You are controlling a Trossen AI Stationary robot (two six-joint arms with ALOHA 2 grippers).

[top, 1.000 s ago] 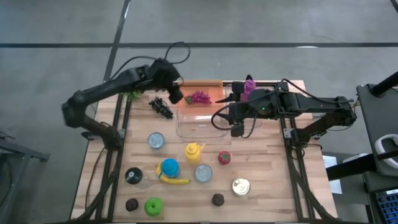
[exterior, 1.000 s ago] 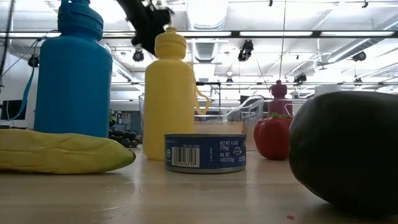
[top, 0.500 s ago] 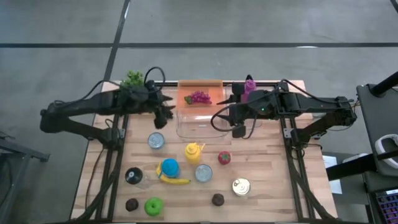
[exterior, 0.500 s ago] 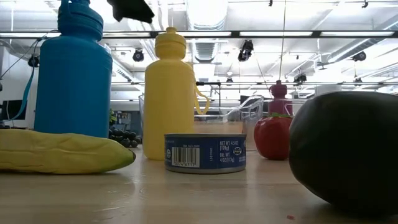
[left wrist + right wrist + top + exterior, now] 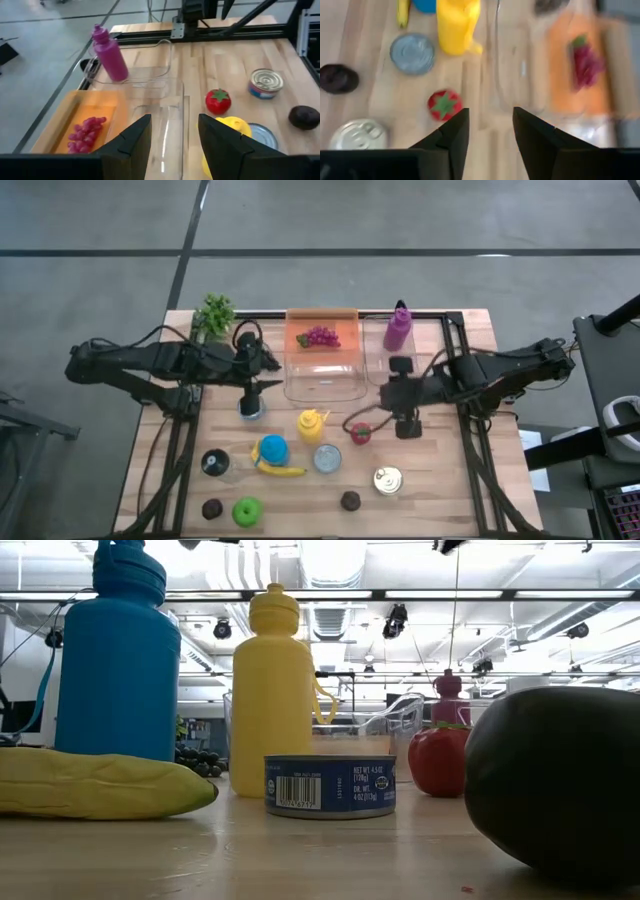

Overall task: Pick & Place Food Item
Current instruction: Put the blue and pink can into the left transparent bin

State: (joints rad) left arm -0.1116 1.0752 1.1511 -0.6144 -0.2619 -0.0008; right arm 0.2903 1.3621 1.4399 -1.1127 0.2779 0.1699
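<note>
We see both empty pincers parted, the left pincer point(image 5: 252, 383) beside the clear tray point(image 5: 322, 377), the right pincer point(image 5: 404, 413) near the tomato point(image 5: 360, 433).

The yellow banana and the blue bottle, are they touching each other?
Cannot tell. In the high view the banana lies against the blue bottle's base with no visible gap; the low view shows them overlapping, not actual contact.

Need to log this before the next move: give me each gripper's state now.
Left gripper: open, holding nothing, above the table beside the clear container.
Right gripper: open, holding nothing, above the table near the tomato.
</note>
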